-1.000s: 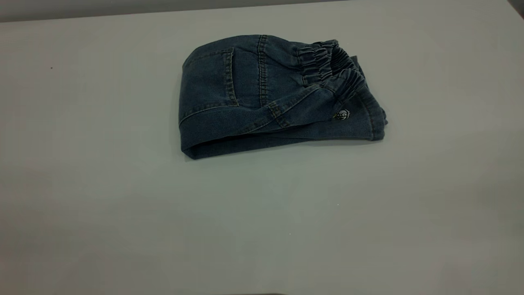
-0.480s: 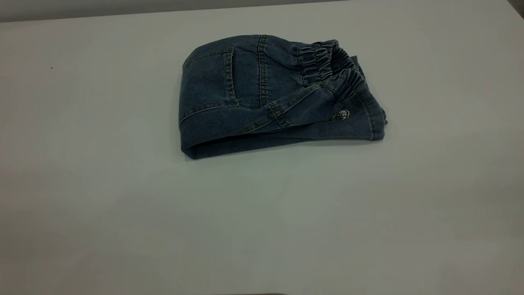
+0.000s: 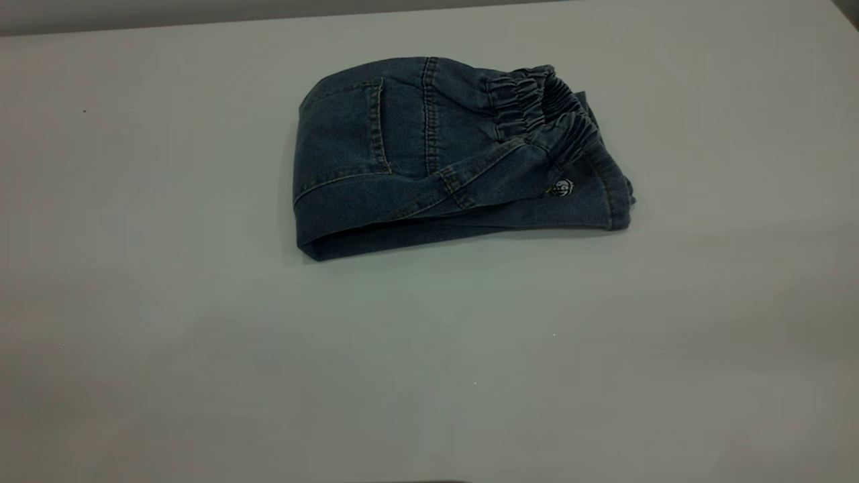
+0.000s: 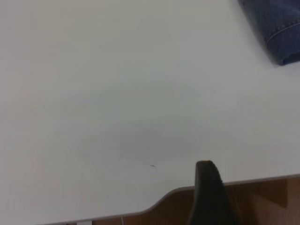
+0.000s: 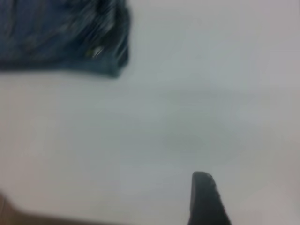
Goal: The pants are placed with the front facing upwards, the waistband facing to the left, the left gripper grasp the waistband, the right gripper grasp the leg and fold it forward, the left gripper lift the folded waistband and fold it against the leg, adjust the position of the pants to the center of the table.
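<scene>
Lying folded on the tabletop (image 3: 201,349), the pants (image 3: 429,161) rested far of centre, waistband (image 3: 543,111) rightward. Each wrist view showed one black fingertip above bare tabletop, well apart from the denim; whether either gripper was clenched, I cannot tell.

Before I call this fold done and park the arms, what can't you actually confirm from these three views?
- Both grippers: out of the exterior view; each wrist view shows one dark fingertip, left, right, so open or shut is unknown.
- The pants: the printed leg lies under the folded waistband; only a small bit of print peeks out.
- Right wrist view: the pants are blurred and cut off by the edge.
- The table: its edges run out of frame, so centring is uncertain.
</scene>
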